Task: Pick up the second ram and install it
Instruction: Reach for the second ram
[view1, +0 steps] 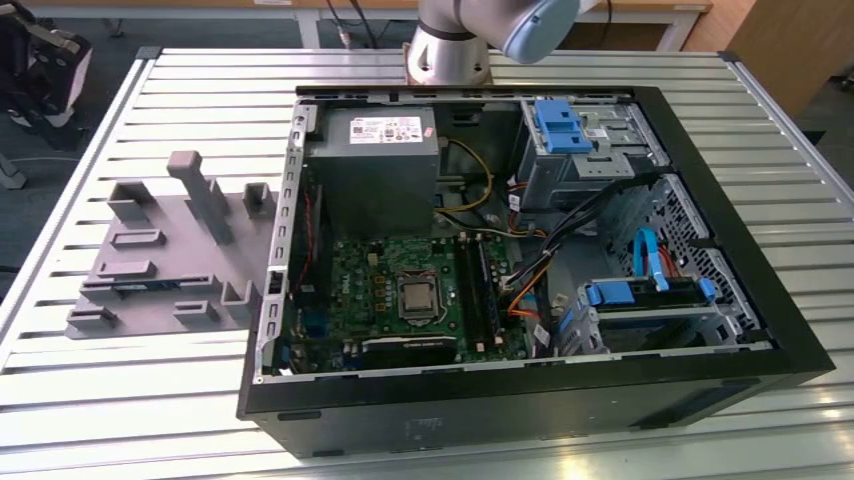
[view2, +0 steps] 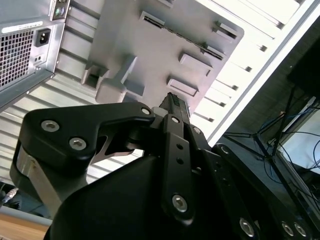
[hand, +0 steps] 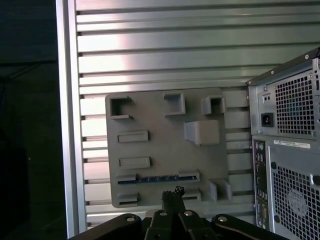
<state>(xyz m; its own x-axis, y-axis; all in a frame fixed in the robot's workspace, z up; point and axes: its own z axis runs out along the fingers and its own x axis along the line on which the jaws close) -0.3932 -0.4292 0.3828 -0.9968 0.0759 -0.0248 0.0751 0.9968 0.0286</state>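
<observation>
We find the black fingers (hand: 168, 199) pressed together, empty, clear of the grey plastic holder tray (hand: 150, 120) on the slatted metal tabletop (hand: 175, 55). The thin blue-green second ram (hand: 157, 178) lies in a tray slot, chips indistinct.

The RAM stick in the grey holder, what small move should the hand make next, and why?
Probably ease the hand down toward the RAM stick: it lies in the grey holder, and the hand hangs clear of it, holding nothing.

The second ram (hand: 157, 178), a thin blue-green stick, sits edge-up in the gray holder (hand: 150, 115).
</observation>
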